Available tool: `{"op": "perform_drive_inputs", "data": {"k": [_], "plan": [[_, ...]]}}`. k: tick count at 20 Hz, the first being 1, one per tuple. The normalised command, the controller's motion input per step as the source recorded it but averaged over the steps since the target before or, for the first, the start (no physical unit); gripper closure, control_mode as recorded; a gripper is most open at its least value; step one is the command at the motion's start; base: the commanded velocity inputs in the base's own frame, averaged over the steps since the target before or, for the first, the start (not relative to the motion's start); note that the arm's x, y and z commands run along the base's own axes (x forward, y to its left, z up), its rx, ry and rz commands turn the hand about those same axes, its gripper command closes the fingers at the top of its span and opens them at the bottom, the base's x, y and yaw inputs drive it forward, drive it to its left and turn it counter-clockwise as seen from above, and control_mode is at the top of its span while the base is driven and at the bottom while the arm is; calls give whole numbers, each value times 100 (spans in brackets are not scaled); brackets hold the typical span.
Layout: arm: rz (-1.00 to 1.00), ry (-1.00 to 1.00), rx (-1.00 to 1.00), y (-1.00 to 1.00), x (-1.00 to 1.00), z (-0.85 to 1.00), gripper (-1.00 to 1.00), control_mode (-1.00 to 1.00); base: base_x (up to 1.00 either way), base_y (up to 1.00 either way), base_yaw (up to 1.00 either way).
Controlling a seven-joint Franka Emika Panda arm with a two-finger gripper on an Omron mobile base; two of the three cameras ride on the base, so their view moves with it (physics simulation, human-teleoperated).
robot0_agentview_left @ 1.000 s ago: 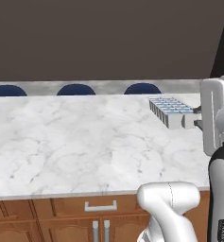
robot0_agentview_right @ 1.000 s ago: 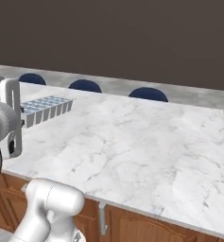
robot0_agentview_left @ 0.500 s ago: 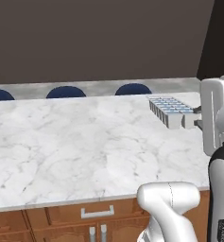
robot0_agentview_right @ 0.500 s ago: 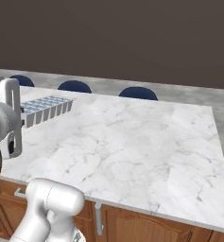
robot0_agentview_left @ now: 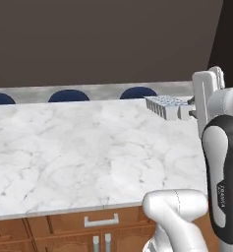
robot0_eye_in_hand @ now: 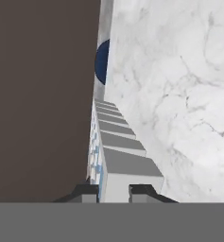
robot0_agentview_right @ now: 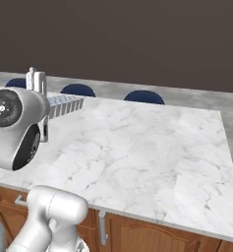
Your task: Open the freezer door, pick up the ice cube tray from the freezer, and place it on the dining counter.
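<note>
Jaws clamp ice cube tray (robot0_eye_in_hand: 114, 156) above dining counter (robot0_agentview_left: 78, 147), fingertips (robot0_eye_in_hand: 144, 191) in view at its near end.

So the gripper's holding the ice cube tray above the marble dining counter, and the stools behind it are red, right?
Not quite: the stools are dark blue, as the left base view shows. The rest holds: the gripper is shut on the ice cube tray above the marble dining counter.

The dining counter (robot0_agentview_left: 78, 147) has a smooth, polished white marble top with grey veins, over brown wooden cabinets (robot0_agentview_left: 64, 231) with metallic handles at the lower edge. The ice cube tray (robot0_agentview_left: 164, 106) at the right looks like pale, matt plastic.
</note>
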Motion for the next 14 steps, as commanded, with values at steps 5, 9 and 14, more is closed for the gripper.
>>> {"op": "perform_drive_inputs", "data": {"k": [5,9,14], "plan": [[24,14,0,-13,100,-10,100,-100,0,0,0],[25,23,0,-9,96,0,100,-100,0,0,0],[20,19,-1,0,94,-10,100,-100,0,0,0]]}}
